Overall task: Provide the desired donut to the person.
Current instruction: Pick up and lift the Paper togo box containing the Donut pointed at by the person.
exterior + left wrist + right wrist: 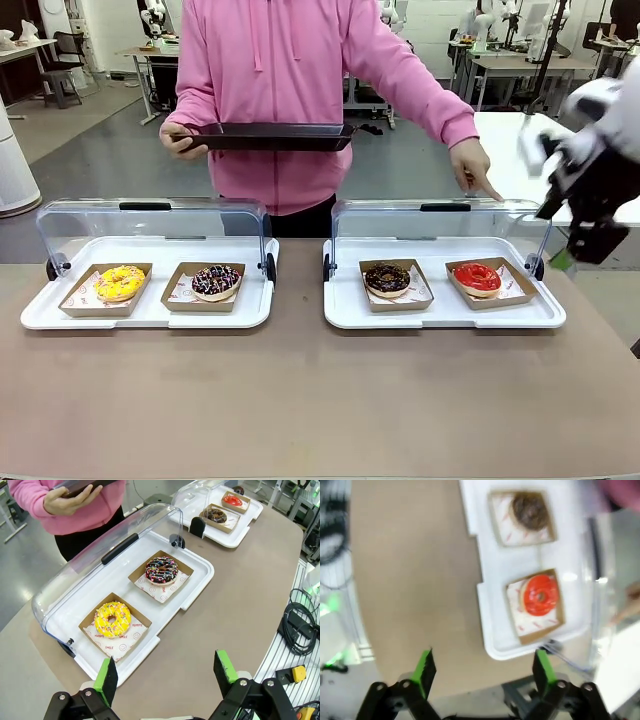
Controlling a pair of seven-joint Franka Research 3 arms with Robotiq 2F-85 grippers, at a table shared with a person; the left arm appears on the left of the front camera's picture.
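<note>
**Table** (300, 410): a broad brown surface with 2 white display trays side by side, each with its clear lid raised at the far edge.

**Person** (280, 70): stands at the far side and holds a black tray (265, 137) in 1 hand. The other, the pointing hand (472, 165), reaches out so that a finger sits at the top of the raised lid (440, 225) of the right display tray (440, 318). I cannot tell whether the finger touches the lid.
- Hazard 1: my right arm stands at that same end of the table. A reach that goes too high or too far meets that hand or knocks the lid.

**Left display tray** (150, 318): holds a yellow donut (120, 283) and a sprinkled donut (216, 280). I judge that neither is wanted.

**Red donut** (477, 277): lies in its cardboard boat (500, 301) at the outer end of the right display tray, below the finger. I therefore take it as the desired one.
- Hazard 2: the chocolate donut (387, 279) sits near it in the same tray, so a drift inward picks the wrong 1.
- Hazard 3: closing on the glaze crushes it. A thin pinch on the cardboard rim lets the boat tilt, and the donut slides off before it reaches the black tray.

**Right gripper** (483, 666): hangs above the table edge just beside the red donut's end of the tray, with its jaws spread fully and nothing between them.

**Left gripper** (165, 669): hangs off the near side of the left display tray, with its jaws equally wide and empty.
</note>
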